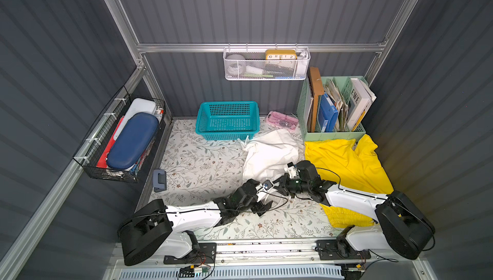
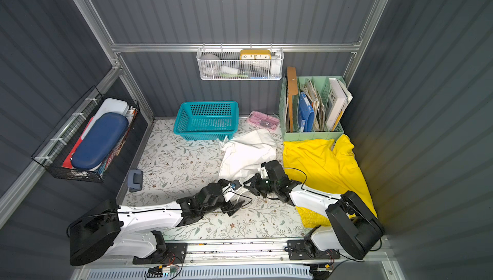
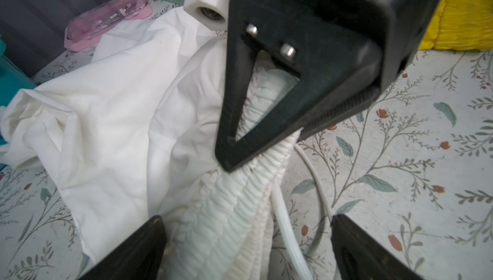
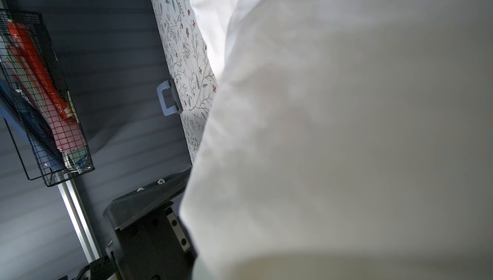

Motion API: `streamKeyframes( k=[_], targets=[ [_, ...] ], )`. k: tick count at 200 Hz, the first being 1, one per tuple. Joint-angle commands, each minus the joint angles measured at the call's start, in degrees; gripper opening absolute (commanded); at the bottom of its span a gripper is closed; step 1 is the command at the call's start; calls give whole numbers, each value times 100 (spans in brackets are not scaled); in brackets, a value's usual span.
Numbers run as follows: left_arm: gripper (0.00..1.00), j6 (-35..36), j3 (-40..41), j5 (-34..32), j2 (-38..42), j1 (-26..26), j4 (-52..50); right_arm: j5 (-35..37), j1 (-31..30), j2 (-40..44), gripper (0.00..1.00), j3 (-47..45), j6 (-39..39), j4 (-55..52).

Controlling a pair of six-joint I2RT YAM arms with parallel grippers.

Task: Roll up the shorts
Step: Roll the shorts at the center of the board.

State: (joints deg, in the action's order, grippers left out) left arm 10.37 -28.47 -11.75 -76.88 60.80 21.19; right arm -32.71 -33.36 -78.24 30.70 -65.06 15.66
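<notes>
Right pincer [image 3: 266, 145]: closing down almost fully and pinching the white shorts' [image 1: 269, 156] ribbed waistband [image 3: 240, 212].
Left pincer [image 3: 248, 252]: standing wide open and gripping nothing, its fingers [image 3: 144, 252] straddling the same waistband just beside the right pincer's grip.
Drawstring [image 3: 282, 220]: trailing on the table [image 1: 197, 164] next to the waistband.
White shorts: lying crumpled mid-table, stretching from the two pincers back towards the basket [image 1: 226, 121], and filling most of the right wrist view.
Yellow shorts [image 1: 344, 161]: spreading along the table's right side in front of the file rack [image 1: 333, 132], with the right arm reaching over them.
Basket: sitting at the back of the table, just beside the white shorts' far edge.
Pink case [image 1: 282, 119]: lying between the basket and the file rack.
</notes>
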Motion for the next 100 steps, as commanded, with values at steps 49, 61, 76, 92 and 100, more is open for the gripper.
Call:
streamKeyframes(
  k=[49,61,76,92,100],
  targets=[
    [89,258,-101,-88,-663,38,440,-315,123,-1,0,-252,47,367],
    [82,120,-148,-57,-813,38,387,-325,152,18,0,-266,37,368],
    [70,-30,-155,-71,-897,37,377,-349,189,43,0,-288,37,376],
    [58,-123,-87,-110,-839,38,381,-376,224,52,0,-286,50,368],
    [53,-135,-56,-98,-777,38,375,-385,234,47,0,-287,65,368]
  ],
)
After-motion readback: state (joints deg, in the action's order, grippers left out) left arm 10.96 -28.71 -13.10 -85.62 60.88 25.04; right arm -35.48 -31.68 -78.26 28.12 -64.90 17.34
